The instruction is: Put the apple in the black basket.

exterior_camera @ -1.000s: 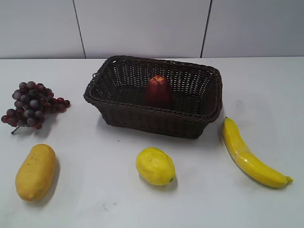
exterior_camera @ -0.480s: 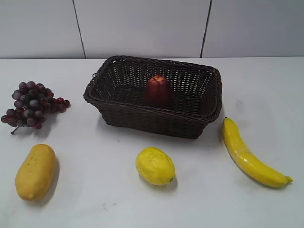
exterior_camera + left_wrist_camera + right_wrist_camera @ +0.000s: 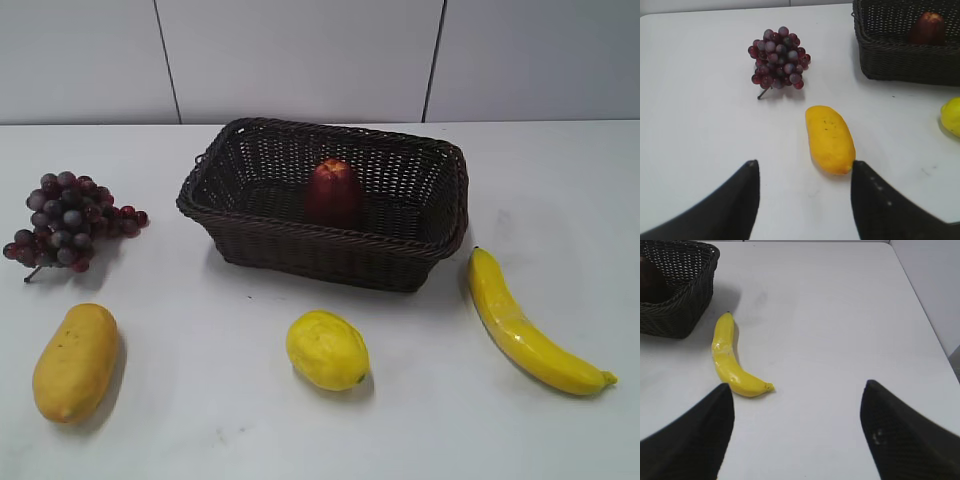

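Observation:
The dark red apple (image 3: 334, 192) stands upright inside the black basket (image 3: 250, 238) at the back middle of the table. It also shows in the left wrist view (image 3: 927, 28), inside the basket (image 3: 900, 62) at the top right. The right wrist view shows the basket's corner (image 3: 677, 310) at the top left, with a dark edge of the apple (image 3: 651, 285) inside. My left gripper (image 3: 805, 167) is open and empty above the table, near a mango. My right gripper (image 3: 797, 387) is open and empty near a banana. Neither gripper appears in the exterior view.
A grape bunch (image 3: 68, 220) lies at the left, a yellow mango (image 3: 75, 362) at the front left, a lemon (image 3: 327, 349) at the front middle, a banana (image 3: 528, 325) at the right. The table's right edge (image 3: 920, 305) shows in the right wrist view.

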